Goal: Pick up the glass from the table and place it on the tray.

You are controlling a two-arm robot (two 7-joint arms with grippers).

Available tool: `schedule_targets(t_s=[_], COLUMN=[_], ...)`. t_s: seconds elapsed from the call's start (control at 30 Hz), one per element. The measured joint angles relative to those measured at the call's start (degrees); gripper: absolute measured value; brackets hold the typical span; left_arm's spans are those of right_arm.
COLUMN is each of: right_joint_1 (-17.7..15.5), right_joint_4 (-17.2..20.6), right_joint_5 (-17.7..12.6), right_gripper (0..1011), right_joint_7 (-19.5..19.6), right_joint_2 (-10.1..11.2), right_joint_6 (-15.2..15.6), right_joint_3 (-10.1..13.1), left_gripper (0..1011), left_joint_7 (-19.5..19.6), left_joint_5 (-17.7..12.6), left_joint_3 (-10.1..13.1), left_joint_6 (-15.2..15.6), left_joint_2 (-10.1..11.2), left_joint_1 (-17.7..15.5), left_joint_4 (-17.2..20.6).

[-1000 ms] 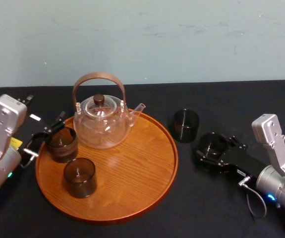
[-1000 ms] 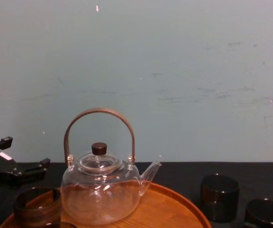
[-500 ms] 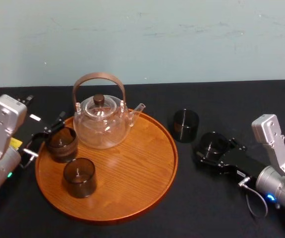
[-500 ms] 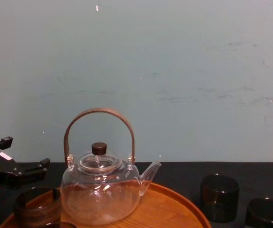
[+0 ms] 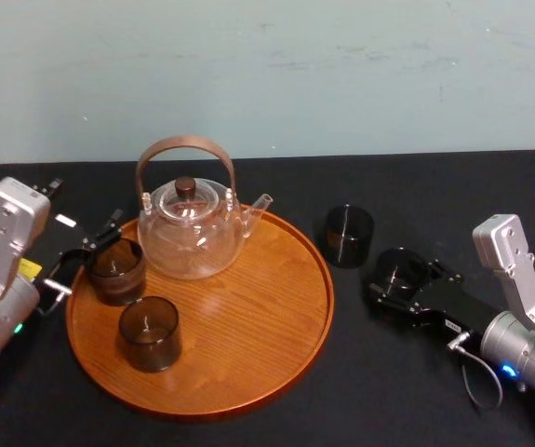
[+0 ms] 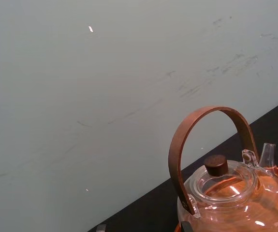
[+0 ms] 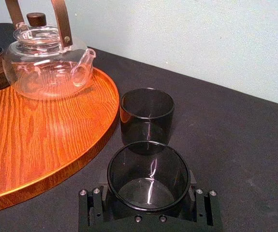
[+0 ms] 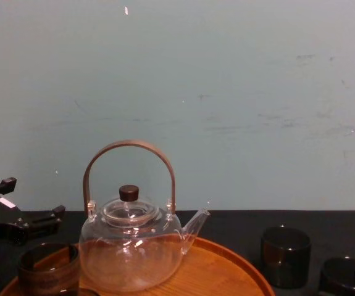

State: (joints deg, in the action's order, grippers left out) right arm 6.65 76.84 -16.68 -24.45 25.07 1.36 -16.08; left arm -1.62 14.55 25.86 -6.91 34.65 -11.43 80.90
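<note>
A dark glass (image 7: pixel 148 176) stands on the black table to the right of the tray (image 5: pixel 248 321). My right gripper (image 5: pixel 399 281) lies low on the table around that glass, with a finger plate (image 7: pixel 93 205) against each side of its wall, so it is shut on it. The glass also shows in the head view (image 5: pixel 399 268) and low at the right of the chest view (image 8: pixel 347 274). My left gripper (image 5: pixel 86 256) rests open at the tray's left rim, beside a brown glass (image 5: pixel 115 270) that stands on the tray.
A glass teapot (image 5: pixel 191 228) with a brown handle stands at the back of the tray. A second brown glass (image 5: pixel 149 331) sits at the tray's front left. Another dark glass (image 5: pixel 349 235) stands on the table just beyond the gripped one, close to the tray's rim.
The right gripper's fingers have drawn in slightly against the dark glass. Glass, tray and left arm stay where they were.
</note>
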Motion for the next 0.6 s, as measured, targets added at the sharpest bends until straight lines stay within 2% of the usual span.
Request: schedule_targets(t_s=[0.07,0.43,0.6], right_joint_1=[0.0,-0.2,-1.0], right_joint_4=[0.0,0.3,2.0], right_joint_5=[0.0,-0.4,-0.7], right_gripper=[905,905,905], right_joint_7=[0.0,-0.4,-0.5], right_joint_2=[0.0,0.3,0.8], right_joint_6=[0.0,-0.3,-0.5], right_joint_3=[0.0,0.1,0.2], left_gripper=[1001,1002,1001], left_joint_7=[0.0,0.0,0.0], left_joint_5=[0.0,0.0,0.0], left_joint_3=[0.0,0.0,0.0], left_joint_6=[0.0,0.0,0.0], left_joint_2=[0.0,0.0,0.0], left_joint_1=[0.0,0.0,0.0], left_joint_4=[0.0,0.0,0.0])
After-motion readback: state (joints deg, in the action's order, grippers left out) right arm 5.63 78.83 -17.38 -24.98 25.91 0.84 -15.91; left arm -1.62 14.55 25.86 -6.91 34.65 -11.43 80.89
